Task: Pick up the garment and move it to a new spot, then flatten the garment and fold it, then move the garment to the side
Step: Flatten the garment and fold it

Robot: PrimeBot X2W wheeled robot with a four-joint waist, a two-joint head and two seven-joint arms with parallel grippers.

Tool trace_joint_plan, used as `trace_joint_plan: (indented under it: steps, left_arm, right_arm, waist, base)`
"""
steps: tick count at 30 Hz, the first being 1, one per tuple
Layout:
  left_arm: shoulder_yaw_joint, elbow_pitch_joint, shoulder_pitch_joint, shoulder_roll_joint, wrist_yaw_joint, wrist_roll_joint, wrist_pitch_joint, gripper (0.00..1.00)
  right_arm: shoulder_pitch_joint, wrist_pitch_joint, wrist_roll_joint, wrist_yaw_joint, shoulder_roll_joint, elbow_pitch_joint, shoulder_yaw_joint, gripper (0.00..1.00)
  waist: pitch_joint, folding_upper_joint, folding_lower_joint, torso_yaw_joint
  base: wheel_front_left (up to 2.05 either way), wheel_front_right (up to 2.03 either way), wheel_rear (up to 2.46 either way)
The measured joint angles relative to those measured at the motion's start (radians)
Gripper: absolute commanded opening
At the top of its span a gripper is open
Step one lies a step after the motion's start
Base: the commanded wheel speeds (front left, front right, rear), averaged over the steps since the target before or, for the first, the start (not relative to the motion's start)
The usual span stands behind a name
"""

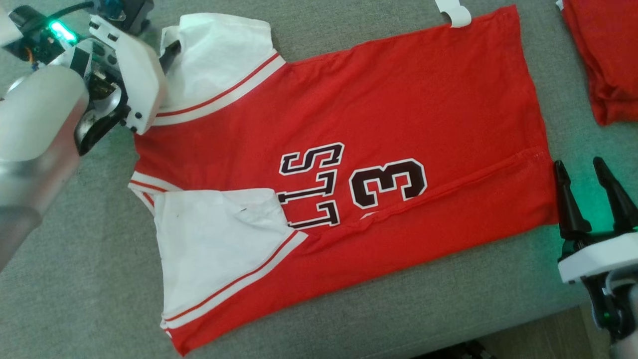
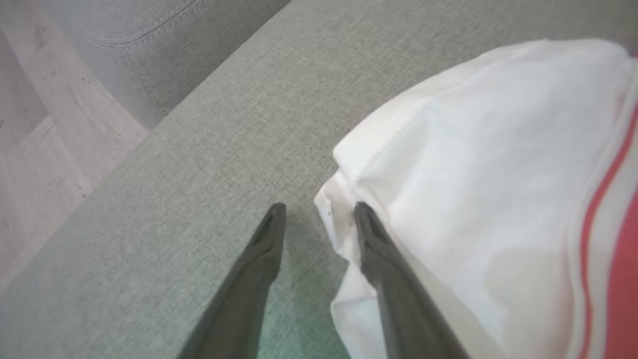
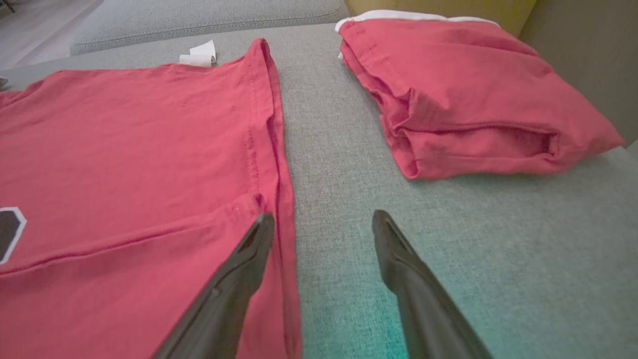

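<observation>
Head view: flat red-and-white jersey [image 1: 408, 109]

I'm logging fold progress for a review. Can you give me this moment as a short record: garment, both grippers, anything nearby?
surface: grey cushion
garment: red jersey, spread out, near side folded in over the body
left gripper: open, straddling the edge of the far white sleeve
right gripper: open at the hem, one finger over fabric, one over cushion
nearby: folded red garment, to the right, apart from the jersey
</observation>
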Motion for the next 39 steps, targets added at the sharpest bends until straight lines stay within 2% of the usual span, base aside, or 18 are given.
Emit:
trace_joint_plan:
  steps: [1, 3, 4, 11, 14, 17, 22, 26, 30, 34, 37, 38, 39]
  left_arm:
    - [-0.003, 0.0, -0.001, 0.0, -0.002, -0.005, -0.002, 0.65]
    - [-0.01, 0.001, -0.001, 0.0, -0.007, -0.019, -0.012, 0.33]
    - [-0.01, 0.001, -0.001, 0.0, -0.007, -0.019, -0.012, 0.0]
    - [-0.036, 0.033, -0.023, 0.001, -0.007, -0.026, -0.077, 0.0]
    - [-0.042, 0.063, -0.043, 0.0, -0.007, -0.012, -0.122, 0.0]
    - [-0.044, 0.083, -0.069, -0.002, -0.007, -0.007, -0.143, 0.0]
    - [-0.052, 0.102, -0.102, -0.027, -0.007, 0.002, -0.167, 0.0]
    - [-0.064, 0.109, -0.111, -0.044, -0.007, 0.003, -0.176, 0.0]
    - [-0.072, 0.11, -0.121, -0.052, -0.007, 0.003, -0.185, 0.0]
    - [-0.079, 0.109, -0.123, -0.056, -0.007, 0.003, -0.193, 0.0]
    - [-0.09, 0.11, -0.123, -0.057, -0.007, 0.001, -0.201, 0.0]
    - [-0.091, 0.111, -0.124, -0.057, -0.007, 0.001, -0.202, 0.0]
    - [-0.093, 0.113, -0.124, -0.058, -0.007, 0.001, -0.202, 0.0]
  right_arm:
    - [-0.005, -0.002, 0.0, 0.0, 0.0, 0.0, 0.001, 1.0]
    - [-0.01, -0.007, 0.0, 0.0, 0.0, 0.0, 0.002, 1.0]
    - [-0.01, -0.007, 0.0, 0.0, 0.0, 0.0, 0.002, 1.0]
    - [-0.016, -0.017, 0.0, 0.0, -0.002, 0.01, 0.002, 1.0]
    - [-0.088, 0.024, 0.016, 0.0, -0.035, -0.014, 0.03, 1.0]
    - [-0.215, 0.128, 0.068, 0.0, -0.071, -0.004, 0.085, 1.0]
    - [-0.462, 0.303, 0.125, 0.0, -0.119, 0.134, 0.175, 1.0]
    - [-0.603, 0.41, 0.166, 0.0, -0.12, 0.268, 0.223, 1.0]
    - [-0.677, 0.452, 0.187, 0.0, -0.114, 0.372, 0.257, 1.0]
    - [-0.724, 0.45, 0.204, 0.0, -0.105, 0.443, 0.288, 1.0]
    - [-0.75, 0.434, 0.211, 0.0, -0.104, 0.473, 0.324, 0.91]
    - [-0.758, 0.427, 0.216, 0.0, -0.103, 0.482, 0.334, 0.85]
    - [-0.765, 0.422, 0.22, 0.0, -0.102, 0.491, 0.345, 0.75]
  waist:
    - [0.001, 0.0, 0.0, -0.001]
    - [0.004, 0.0, 0.0, -0.005]
    - [0.004, 0.0, 0.0, -0.005]
    - [0.003, 0.0, 0.0001, -0.006]
    - [-0.01, 0.0, 0.0, 0.001]
    - [-0.016, 0.0, 0.0, 0.006]
    - [-0.015, 0.0, 0.0001, 0.025]
    - [-0.007, 0.0, 0.0001, 0.047]
    - [-0.001, 0.0, 0.0001, 0.07]
    - [0.004, 0.0, 0.0001, 0.087]
    - [0.008, 0.0, 0.0001, 0.096]
    - [0.009, 0.0, 0.0001, 0.098]
    - [0.01, 0.0, 0.0002, 0.1]
  base:
    - [0.0, 0.0, 0.0]
    - [0.0, 0.0, 0.0]
    - [0.0, 0.0, 0.0]
    - [0.0, 0.0, 0.0]
    - [0.0, 0.0, 0.0]
    - [0.0, 0.0, 0.0]
    - [0.0, 0.0, 0.0]
    - [0.0, 0.0, 0.0]
    - [0.0, 0.0, 0.0]
    - [0.0, 0.0, 0.0]
    - [0.0, 0.0, 0.0]
    - [0.0, 0.0, 0.0]
    - [0.0, 0.0, 0.0]
